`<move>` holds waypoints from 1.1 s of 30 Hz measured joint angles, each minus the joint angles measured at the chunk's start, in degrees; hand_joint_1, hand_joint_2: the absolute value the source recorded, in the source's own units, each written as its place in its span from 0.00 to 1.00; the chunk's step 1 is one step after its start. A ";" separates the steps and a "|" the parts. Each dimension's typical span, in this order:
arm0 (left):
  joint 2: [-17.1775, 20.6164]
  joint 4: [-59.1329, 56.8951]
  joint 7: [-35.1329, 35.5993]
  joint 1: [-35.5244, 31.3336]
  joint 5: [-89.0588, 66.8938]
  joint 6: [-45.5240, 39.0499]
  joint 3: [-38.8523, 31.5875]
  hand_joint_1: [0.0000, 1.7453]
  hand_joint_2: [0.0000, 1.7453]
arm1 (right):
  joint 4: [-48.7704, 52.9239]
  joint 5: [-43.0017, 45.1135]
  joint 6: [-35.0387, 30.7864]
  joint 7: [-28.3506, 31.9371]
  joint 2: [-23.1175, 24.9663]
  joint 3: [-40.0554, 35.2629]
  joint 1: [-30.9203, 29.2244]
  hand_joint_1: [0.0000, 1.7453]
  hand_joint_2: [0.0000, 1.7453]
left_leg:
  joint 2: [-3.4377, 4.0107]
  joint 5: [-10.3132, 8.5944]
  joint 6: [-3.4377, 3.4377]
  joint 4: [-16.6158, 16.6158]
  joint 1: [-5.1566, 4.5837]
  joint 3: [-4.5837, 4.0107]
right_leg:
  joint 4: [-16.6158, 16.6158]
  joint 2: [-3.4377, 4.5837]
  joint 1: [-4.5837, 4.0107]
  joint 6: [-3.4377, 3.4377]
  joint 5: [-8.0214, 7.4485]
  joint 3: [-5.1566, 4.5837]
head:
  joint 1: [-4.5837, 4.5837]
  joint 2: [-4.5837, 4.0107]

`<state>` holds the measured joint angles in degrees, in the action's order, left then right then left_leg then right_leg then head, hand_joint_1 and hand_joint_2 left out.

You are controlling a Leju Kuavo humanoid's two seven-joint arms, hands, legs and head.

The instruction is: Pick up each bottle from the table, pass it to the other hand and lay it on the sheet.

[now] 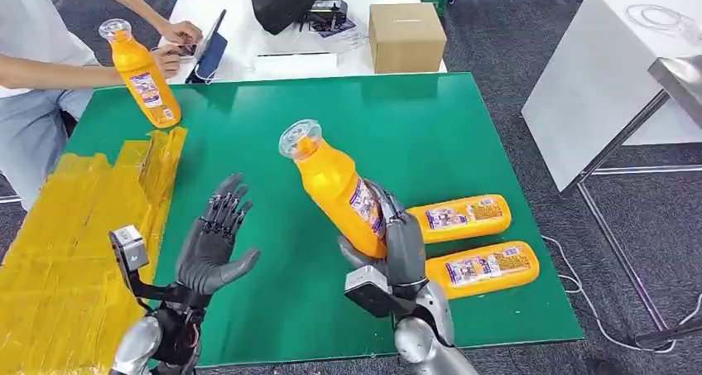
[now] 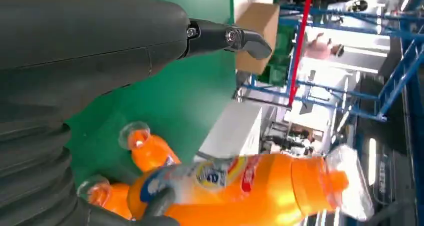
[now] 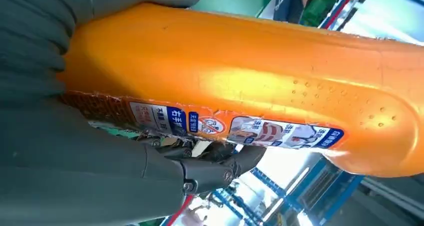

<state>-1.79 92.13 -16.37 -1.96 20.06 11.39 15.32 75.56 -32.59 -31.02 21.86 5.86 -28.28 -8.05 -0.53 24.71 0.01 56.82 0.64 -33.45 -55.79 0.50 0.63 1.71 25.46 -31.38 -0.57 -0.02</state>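
While the right hand [image 1: 397, 247] grips the tilted orange bottle [image 1: 335, 185] by its lower body above the green desk [image 1: 463, 127] and the left hand [image 1: 213, 247] waits released just left, a mistimed handover could drop it short of the yellow sheet [image 1: 66, 226].

Between our left hand [image 1: 217, 244] and the raised orange bottle [image 1: 335, 185] we see bare green mat [image 1: 273, 143]. Two lying bottles [image 1: 460, 217] [image 1: 483, 268] block our right, and another bottle [image 1: 142, 73] stands by the yellow sheet [image 1: 66, 226].
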 measured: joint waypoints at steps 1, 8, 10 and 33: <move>0.02 0.00 0.02 -0.19 0.00 0.00 0.22 0.00 1.00 | -0.29 0.05 0.13 0.00 0.11 0.00 -0.25 1.00 1.00 | -0.01 0.00 0.00 0.00 0.00 0.00 | 0.00 0.00 0.00 0.00 0.00 0.00 | -0.02 0.00; 0.31 0.00 -0.02 -0.69 0.00 0.57 1.51 0.00 1.00 | -2.54 0.50 1.14 0.24 0.57 -0.07 -1.54 1.00 1.00 | 0.00 0.00 0.00 0.00 0.00 -0.01 | 0.00 0.00 0.00 0.00 0.00 0.00 | -0.02 0.00; 0.39 -0.02 -0.02 -1.10 0.00 0.85 1.95 0.00 1.00 | -4.16 0.53 1.58 0.24 0.85 -0.09 -2.47 1.00 1.00 | 0.00 0.00 0.00 0.00 0.00 -0.01 | 0.00 0.00 0.00 0.00 0.00 -0.01 | -0.02 0.00; 0.48 -3.67 0.33 -4.34 1.29 1.16 4.09 0.00 1.00 | -14.38 -13.70 -4.89 -0.33 5.40 -8.13 -7.38 1.00 1.00 | 0.01 -0.02 0.01 0.00 0.02 -0.04 | -0.02 0.00 -0.01 0.00 0.00 -0.04 | -0.02 0.00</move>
<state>-1.31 88.46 -16.05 -6.30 21.35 12.55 19.41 61.18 -46.29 -35.91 21.53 11.26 -36.41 -15.43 -0.52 24.69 0.03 56.81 0.66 -33.48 -55.81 0.51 0.62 1.71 25.46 -31.42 -0.59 -0.02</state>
